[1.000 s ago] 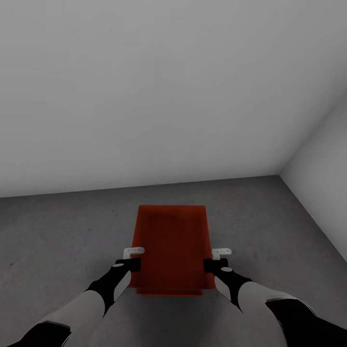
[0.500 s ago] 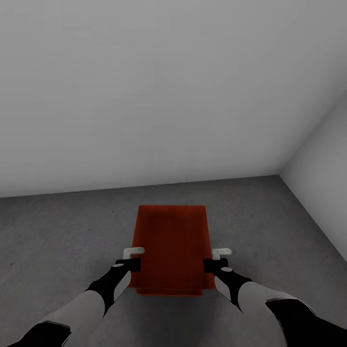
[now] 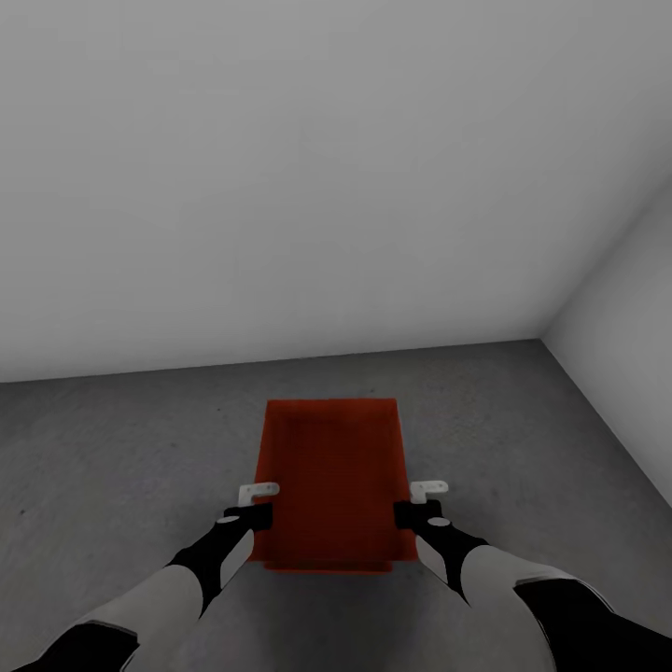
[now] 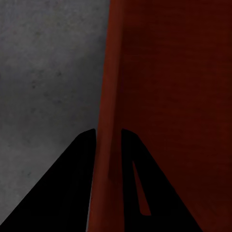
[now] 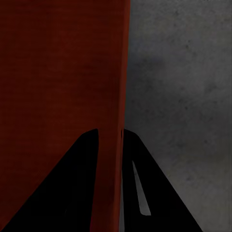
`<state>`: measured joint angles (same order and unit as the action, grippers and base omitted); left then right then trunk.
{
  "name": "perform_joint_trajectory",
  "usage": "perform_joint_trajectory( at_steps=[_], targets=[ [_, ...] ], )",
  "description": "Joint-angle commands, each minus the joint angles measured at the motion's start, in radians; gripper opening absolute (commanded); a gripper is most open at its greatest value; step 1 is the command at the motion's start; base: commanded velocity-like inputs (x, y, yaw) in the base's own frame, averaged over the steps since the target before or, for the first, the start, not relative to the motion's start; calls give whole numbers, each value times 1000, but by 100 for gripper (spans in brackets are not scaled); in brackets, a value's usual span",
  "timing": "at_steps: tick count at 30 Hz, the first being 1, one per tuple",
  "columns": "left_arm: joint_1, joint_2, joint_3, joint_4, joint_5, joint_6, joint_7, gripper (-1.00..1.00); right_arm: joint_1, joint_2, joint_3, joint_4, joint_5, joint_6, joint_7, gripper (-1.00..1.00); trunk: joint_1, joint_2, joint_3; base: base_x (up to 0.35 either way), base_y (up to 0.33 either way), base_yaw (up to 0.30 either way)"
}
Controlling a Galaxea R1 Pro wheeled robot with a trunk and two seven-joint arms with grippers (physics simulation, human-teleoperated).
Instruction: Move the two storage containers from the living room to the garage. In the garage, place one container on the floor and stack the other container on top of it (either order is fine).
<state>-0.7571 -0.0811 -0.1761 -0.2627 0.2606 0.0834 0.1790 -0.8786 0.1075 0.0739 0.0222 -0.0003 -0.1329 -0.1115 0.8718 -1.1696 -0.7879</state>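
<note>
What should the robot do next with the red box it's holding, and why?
Probably lower it a little further and then let go. Both tools, left and right, pinch the side walls of the storage container above the grey floor. From these views I cannot tell whether it already rests on something.

We stand in a bare garage: rough dark grey concrete floor [image 3: 112,448] runs to plain pale grey walls [image 3: 280,187], which meet in a corner right of the floor.

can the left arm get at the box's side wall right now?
Looks like yes, it already has it: the left pincer straddles the box wall, one finger on each face. Nothing blocks it on the floor.
</note>
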Motion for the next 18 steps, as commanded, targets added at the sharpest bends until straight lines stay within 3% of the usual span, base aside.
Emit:
perform_joint_trajectory(
  at_steps=[1, 18],
  targets=[
    [-1, 2, 38, -57, 5, 7, 14, -100, 0, -15, -26, 5, -17, -5, -5, -100, 0, 0, -1, -72, 0, 0],
    [-1, 1, 38, -58, 6, 7, 14, -100, 0, -15, -26, 5, -17, -5, -5, -100, 0, 0, -1, -35, 0, 0]
  ],
)
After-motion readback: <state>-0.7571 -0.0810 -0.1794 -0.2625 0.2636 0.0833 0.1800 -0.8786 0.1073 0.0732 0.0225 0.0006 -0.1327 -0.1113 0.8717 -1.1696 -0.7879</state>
